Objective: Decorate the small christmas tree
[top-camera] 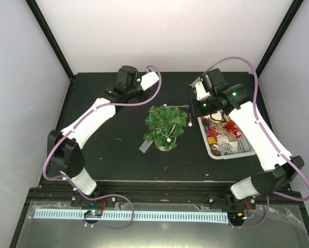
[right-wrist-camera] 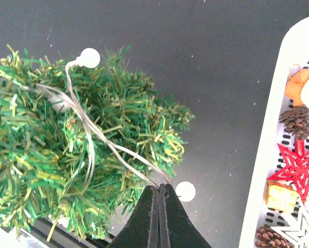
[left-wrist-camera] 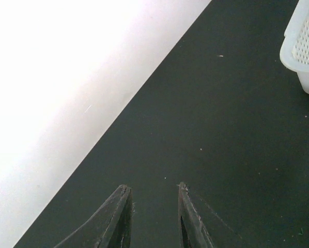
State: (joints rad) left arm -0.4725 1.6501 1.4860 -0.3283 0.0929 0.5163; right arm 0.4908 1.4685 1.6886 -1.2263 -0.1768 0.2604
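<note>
The small christmas tree (top-camera: 166, 125) stood near the middle of the dark surface (top-camera: 113, 155), tilted, its bushy green top leaning toward the far side and its pale base (top-camera: 165, 147) toward the near side. A thin light string (right-wrist-camera: 100, 134) with small white round bulbs (right-wrist-camera: 89, 58) lay draped across its needles. A small clear tag-like piece (top-camera: 144, 145) lay on the surface just left of the base.

The right claw (right-wrist-camera: 159, 187) was clenched on the wire of that string, just beside one bulb (right-wrist-camera: 185, 191) at the tree's right edge. Its arm reached from the near right, bent over a white basket (top-camera: 210, 150) and turned left toward the tree. The basket held red stars (right-wrist-camera: 300, 169), pine cones (right-wrist-camera: 296, 120) and other ornaments, partly hidden by the arm in the overhead view and cut off in the wrist view.

The left claw (left-wrist-camera: 153, 191) hung over bare surface at the far left, its fingers (left-wrist-camera: 188, 217) somewhat apart and grasping nothing. Its arm stretched from the near left toward the far wall (left-wrist-camera: 66, 77), the wrist turned right. Only the fingertips showed in its own camera.
</note>
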